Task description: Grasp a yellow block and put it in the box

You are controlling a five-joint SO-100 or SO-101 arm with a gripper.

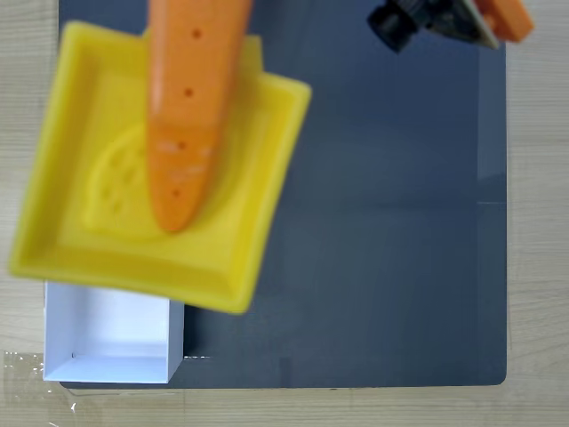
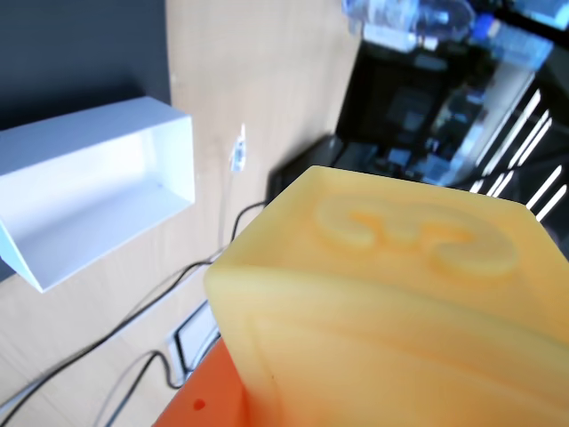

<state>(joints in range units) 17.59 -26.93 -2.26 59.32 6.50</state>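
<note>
The yellow block [image 1: 98, 160] hangs high above the table and looms large in the fixed view, tilted, with its hollow face and a round shape toward the camera. My gripper [image 1: 176, 213] is shut on it; one orange finger [image 1: 191, 89] lies across that face, and the other is hidden behind the block. In the wrist view the yellow block [image 2: 400, 302] is very close, with an orange gripper part under it. The white box [image 1: 111, 366] sits open-topped at the mat's lower left, its upper part hidden below the block. In the wrist view the box [image 2: 178, 156] lies to the left, empty.
A dark grey mat [image 1: 400, 222] covers the pale wooden table [image 1: 538, 267]. Arm hardware with a black lens [image 1: 440, 22] sits at the top right. In the wrist view, cables [image 2: 133, 325] trail over the wood and a plastic bottle [image 2: 409, 13] stands beyond.
</note>
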